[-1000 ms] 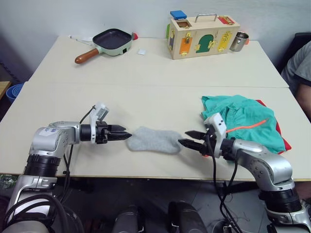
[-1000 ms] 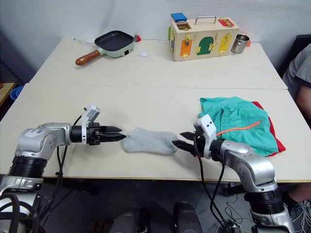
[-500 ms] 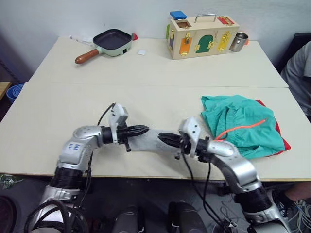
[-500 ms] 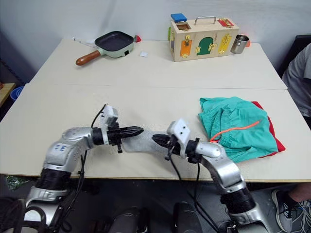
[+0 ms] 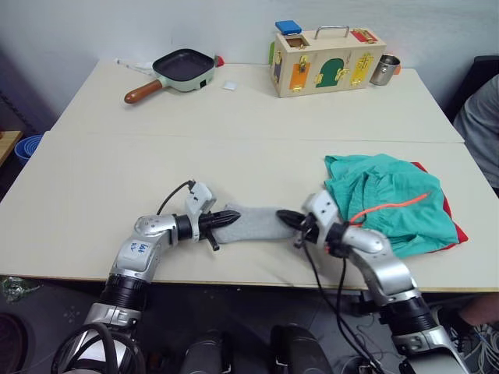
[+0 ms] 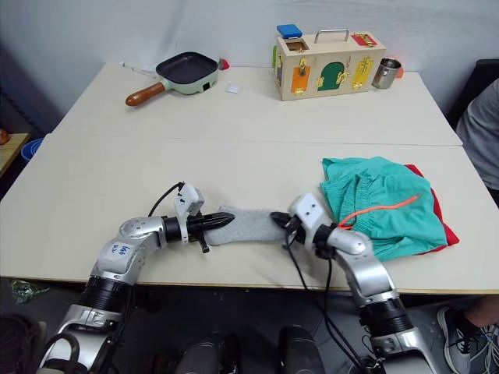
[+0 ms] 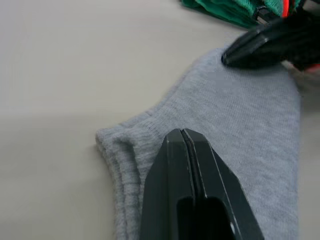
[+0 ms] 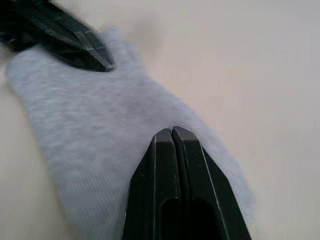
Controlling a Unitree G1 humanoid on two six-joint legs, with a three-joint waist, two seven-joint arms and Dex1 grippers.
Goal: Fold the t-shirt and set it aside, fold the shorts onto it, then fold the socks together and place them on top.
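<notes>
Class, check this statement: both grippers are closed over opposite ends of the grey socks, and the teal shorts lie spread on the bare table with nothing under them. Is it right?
Not quite. The shorts lie on the red t-shirt, whose edge shows beneath them in the right eye view. The rest stands: the left gripper and right gripper are shut over opposite ends of the socks.

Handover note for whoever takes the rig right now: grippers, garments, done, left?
Left gripper: shut, tip on the cuff end of the socks.
Right gripper: shut, tip on the socks' other end.
Socks: flat near the front edge of the table, between the two grippers.
Shorts: to the right, on the t-shirt, of which only the red edge shows.
Done: shirt and shorts stacked.
Left: fold the socks together, place them on the shorts.
</notes>
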